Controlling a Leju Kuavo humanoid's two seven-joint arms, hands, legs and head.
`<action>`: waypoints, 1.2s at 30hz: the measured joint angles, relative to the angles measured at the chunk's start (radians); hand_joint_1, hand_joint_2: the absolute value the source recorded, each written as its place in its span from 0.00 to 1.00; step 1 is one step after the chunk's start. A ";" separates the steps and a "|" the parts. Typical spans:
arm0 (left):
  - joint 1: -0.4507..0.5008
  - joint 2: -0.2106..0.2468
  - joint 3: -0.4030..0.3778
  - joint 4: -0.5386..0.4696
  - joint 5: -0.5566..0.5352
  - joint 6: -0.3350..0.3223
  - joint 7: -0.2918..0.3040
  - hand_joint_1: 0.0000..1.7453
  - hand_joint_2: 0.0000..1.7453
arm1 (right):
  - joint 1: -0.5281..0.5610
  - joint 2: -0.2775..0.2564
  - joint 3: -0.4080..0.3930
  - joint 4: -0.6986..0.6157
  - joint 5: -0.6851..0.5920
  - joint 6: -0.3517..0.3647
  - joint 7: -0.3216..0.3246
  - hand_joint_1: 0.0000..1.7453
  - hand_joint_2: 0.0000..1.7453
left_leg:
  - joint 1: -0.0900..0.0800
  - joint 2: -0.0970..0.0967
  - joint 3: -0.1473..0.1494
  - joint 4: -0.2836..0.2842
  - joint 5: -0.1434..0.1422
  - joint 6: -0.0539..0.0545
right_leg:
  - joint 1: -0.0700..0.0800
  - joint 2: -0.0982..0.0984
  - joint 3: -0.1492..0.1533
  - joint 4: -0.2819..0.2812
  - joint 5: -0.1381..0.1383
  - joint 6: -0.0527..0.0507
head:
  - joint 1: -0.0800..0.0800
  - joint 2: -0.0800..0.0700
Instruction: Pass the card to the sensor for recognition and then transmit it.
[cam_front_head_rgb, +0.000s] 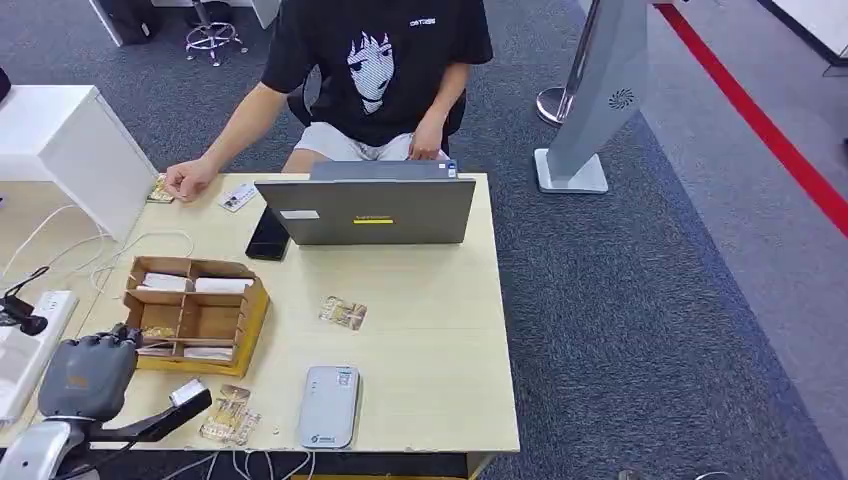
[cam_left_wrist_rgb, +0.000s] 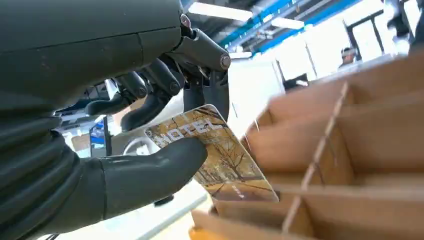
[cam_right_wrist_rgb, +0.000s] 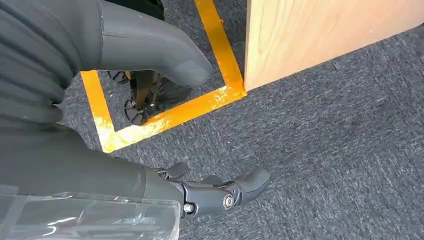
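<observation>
My left hand (cam_left_wrist_rgb: 100, 125) pinches a golden "HOTEL" card (cam_left_wrist_rgb: 225, 160) between its thumb and darker fingers. The card's lower end is clear of the compartments of the cardboard organiser box (cam_left_wrist_rgb: 360, 140). In the head view the left hand (cam_front_head_rgb: 90, 375) is at the near left corner of the box (cam_front_head_rgb: 255, 310). The grey-white card sensor (cam_front_head_rgb: 330, 405) lies flat near the table's front edge, to the right of the hand. My right hand (cam_right_wrist_rgb: 75, 150) hangs beside the table over the carpet, its fingers apart and holding nothing.
A person sits behind the table, one hand (cam_front_head_rgb: 190, 180) on a card at the far left. A closed-back laptop (cam_front_head_rgb: 370, 210) and a black phone (cam_front_head_rgb: 268, 235) stand beyond the box. Loose cards lie mid-table (cam_front_head_rgb: 343, 313) and by the sensor (cam_front_head_rgb: 230, 415). Cables trail at the left edge.
</observation>
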 joint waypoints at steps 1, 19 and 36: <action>0.000 -0.002 -0.002 -0.016 0.003 0.002 -0.006 1.00 1.00 | 0.000 0.000 0.000 0.000 0.000 0.000 0.000 0.00 1.00 | 0.000 0.000 0.000 0.000 0.000 0.000 | 0.000 0.000 0.000 0.000 0.000 0.000 | 0.000 0.000; -0.081 0.048 -0.163 -0.438 -0.055 -0.104 0.050 1.00 1.00 | -0.007 0.000 0.000 0.001 0.037 -0.004 0.000 0.00 1.00 | 0.001 0.000 0.000 0.000 0.002 -0.002 | 0.000 0.000 0.000 0.000 0.001 -0.001 | 0.000 0.000; -0.269 0.184 -0.160 -0.150 -0.056 -0.184 0.127 1.00 1.00 | -0.038 0.000 0.030 0.027 0.057 -0.009 0.013 0.00 1.00 | 0.002 0.000 0.000 0.000 0.004 -0.005 | 0.002 0.000 -0.001 0.001 0.003 -0.004 | 0.000 0.000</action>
